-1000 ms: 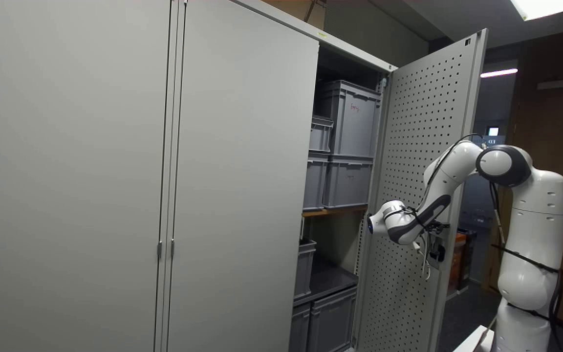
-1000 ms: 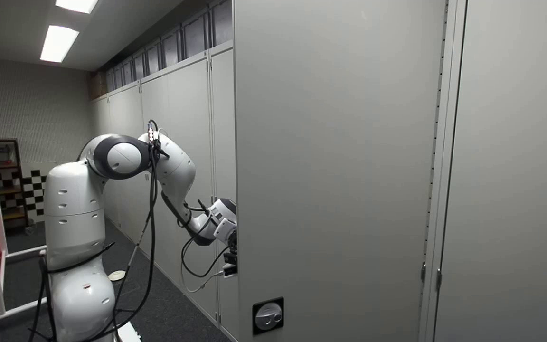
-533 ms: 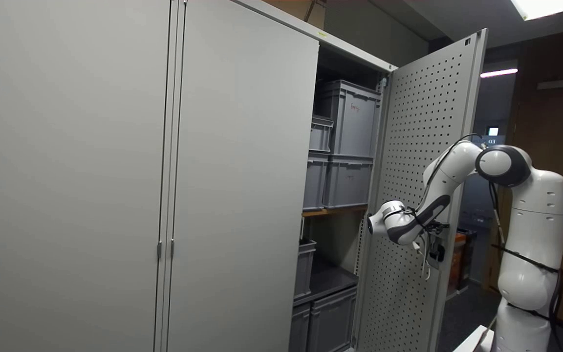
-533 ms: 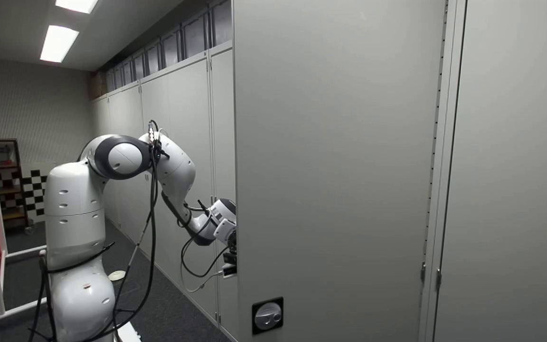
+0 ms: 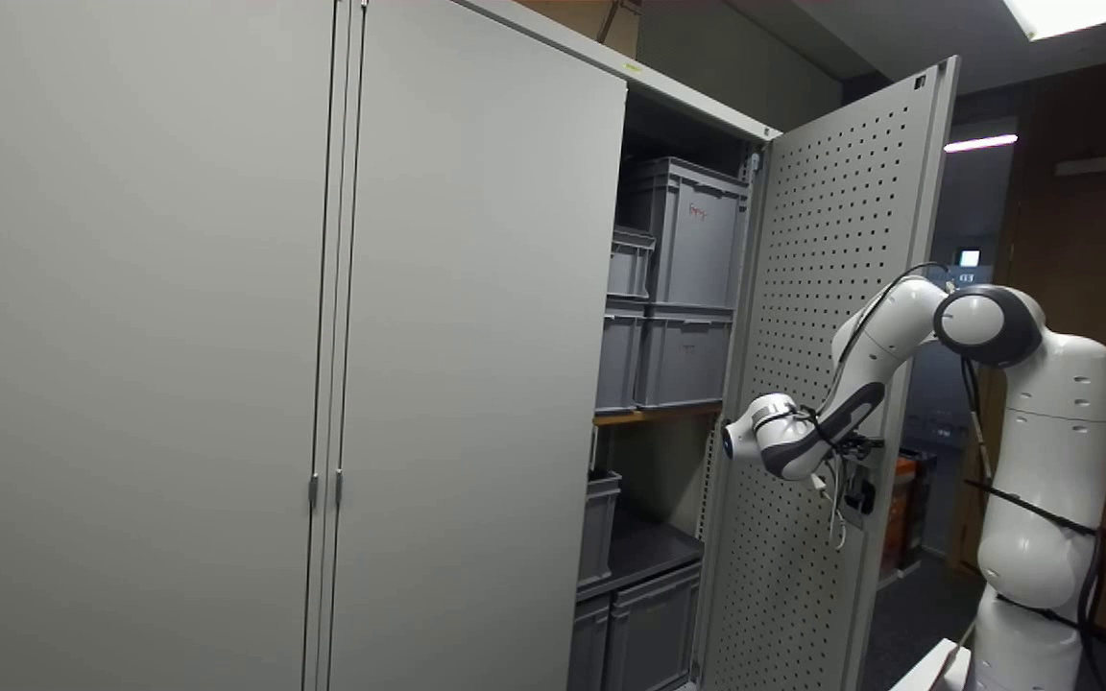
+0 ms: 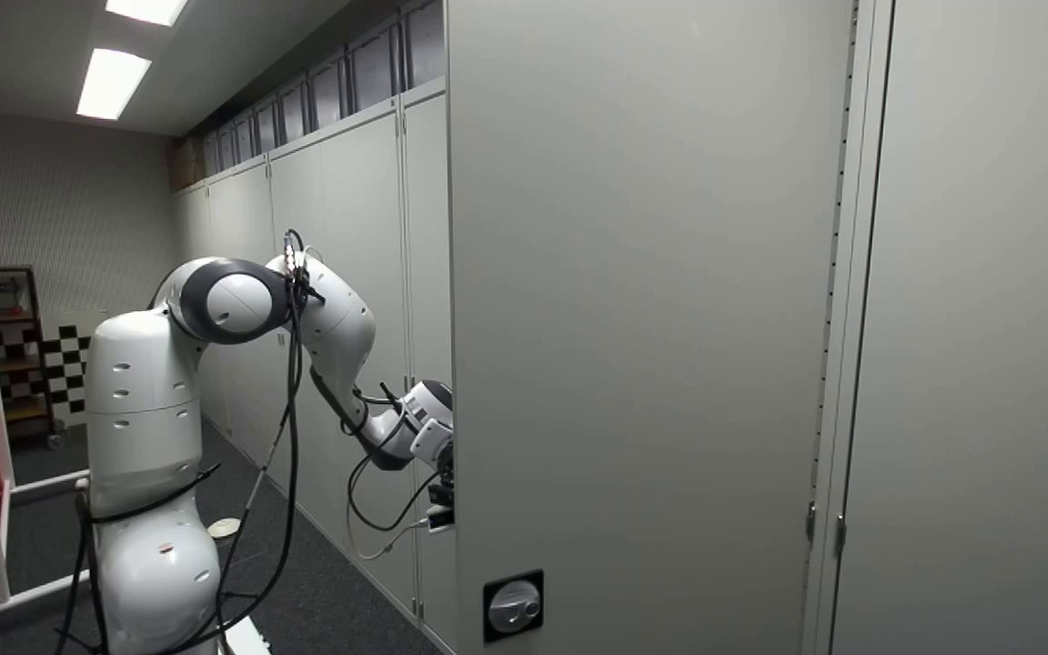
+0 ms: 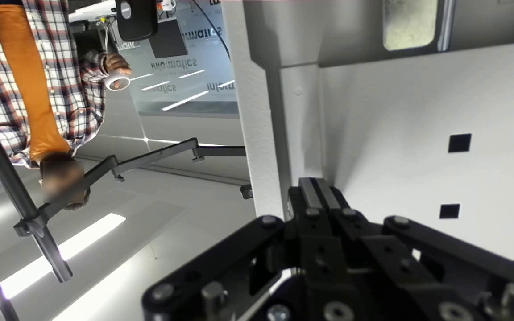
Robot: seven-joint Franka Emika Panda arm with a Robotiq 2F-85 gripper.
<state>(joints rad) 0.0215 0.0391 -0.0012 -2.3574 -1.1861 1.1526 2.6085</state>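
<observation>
Grey cabinets (image 6: 342,227) line the background, an open door (image 6: 651,318) hiding the pressed-together fingers (image 7: 309,194) from an exterior view.

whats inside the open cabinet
Beside the open door, grey bins stand stacked on a shelf, with more grey bins below. The closed door covers the other side of the interior, and what the bins hold cannot be seen.

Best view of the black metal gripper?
Wrist view: the gripper fills the foreground, fingers visibly shut. In both exterior views it's small and partly hidden, by the white robot arm or grey metal door.
</observation>
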